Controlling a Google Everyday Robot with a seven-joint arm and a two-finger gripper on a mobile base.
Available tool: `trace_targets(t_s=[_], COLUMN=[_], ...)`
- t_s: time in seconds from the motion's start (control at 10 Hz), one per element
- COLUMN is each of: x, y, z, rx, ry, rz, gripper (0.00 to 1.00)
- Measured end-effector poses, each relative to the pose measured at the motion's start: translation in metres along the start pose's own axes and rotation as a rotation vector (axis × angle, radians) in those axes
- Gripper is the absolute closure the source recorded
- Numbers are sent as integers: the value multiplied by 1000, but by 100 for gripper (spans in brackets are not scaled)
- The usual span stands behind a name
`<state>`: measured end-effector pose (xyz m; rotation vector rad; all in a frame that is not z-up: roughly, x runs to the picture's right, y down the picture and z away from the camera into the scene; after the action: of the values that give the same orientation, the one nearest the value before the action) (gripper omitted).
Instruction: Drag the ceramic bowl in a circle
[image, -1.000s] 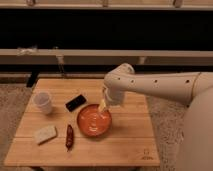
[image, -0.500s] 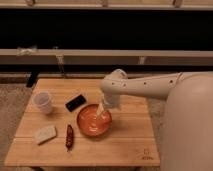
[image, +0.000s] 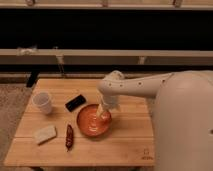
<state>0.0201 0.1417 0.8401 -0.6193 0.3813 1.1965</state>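
Observation:
The ceramic bowl (image: 93, 121) is a wide, shallow, glossy orange-red bowl near the middle of the wooden table (image: 130, 145). My white arm reaches in from the right and bends down over the bowl. My gripper (image: 104, 114) points down at the bowl's right rim and reaches into the bowl there. It looks in contact with the rim.
A small white cup (image: 42, 102) stands at the table's left. A black flat object (image: 75, 103) lies just behind the bowl. A pale sponge-like block (image: 45, 134) and a dark red pepper-like item (image: 69, 136) lie front left. A railing runs behind the table.
The bowl has stayed in place with my gripper at its right rim. My arm has moved down.

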Motion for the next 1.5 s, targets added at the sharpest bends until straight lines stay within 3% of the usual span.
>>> trace_targets(t_s=[0.2, 0.3, 0.5, 0.6, 0.7, 1.0, 1.1, 1.3, 1.5], x=[0, 0, 1, 1, 2, 9, 13, 17, 23], y=[0, 2, -1, -1, -2, -14, -25, -54, -77], z=[12, 20, 26, 27, 27, 22, 19, 9, -2], rx=[7, 13, 21, 20, 18, 3, 2, 10, 32], ry=[22, 38, 51, 58, 60, 62, 57, 36, 13], rz=[-4, -9, -7, -2, 2, 48, 82, 153, 180], gripper=[20, 25, 42, 56, 63, 94, 99, 100, 100])
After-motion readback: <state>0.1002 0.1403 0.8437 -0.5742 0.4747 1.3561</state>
